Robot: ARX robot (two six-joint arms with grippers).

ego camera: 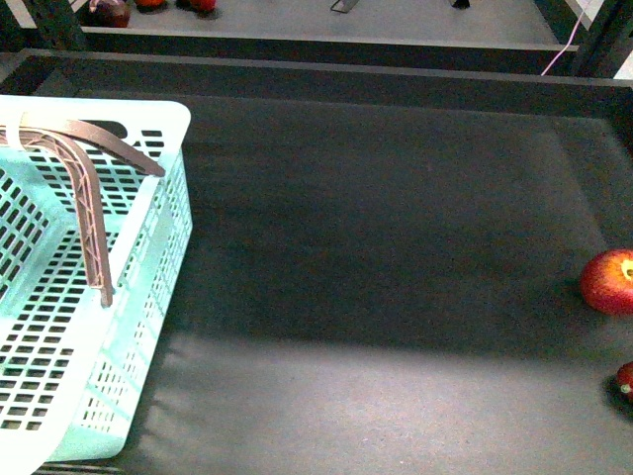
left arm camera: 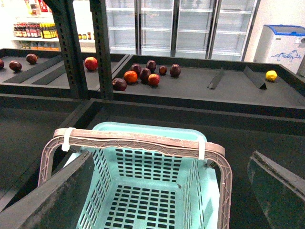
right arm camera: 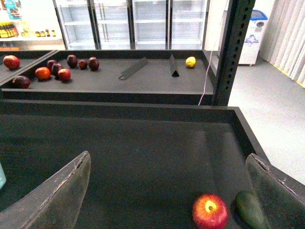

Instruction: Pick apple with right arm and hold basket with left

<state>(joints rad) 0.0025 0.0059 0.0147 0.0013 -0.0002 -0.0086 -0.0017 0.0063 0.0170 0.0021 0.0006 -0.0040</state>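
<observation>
The basket [ego camera: 148,228], pale mint green with slotted holes, stands at the left of the dark tray, its brown ribbed handles [ego camera: 94,188] raised. The apple [ego camera: 608,282], red with a yellowish stem patch, lies at the far right edge. Neither arm shows in the front view. My left gripper [left arm camera: 172,155] is open and empty above the basket [left arm camera: 143,200], with the joined handles [left arm camera: 138,140] just ahead between the fingers. My right gripper [right arm camera: 167,156] is open and empty over the mat. The apple [right arm camera: 209,211] lies below it, nearer one finger [right arm camera: 279,191].
A smaller dark red fruit [ego camera: 625,379] lies near the apple at the front right. A green fruit [right arm camera: 250,210] lies beside the apple. The tray has a raised back wall [ego camera: 316,74]. A rear shelf holds several fruits [left arm camera: 143,74] and a yellow one [left arm camera: 271,75].
</observation>
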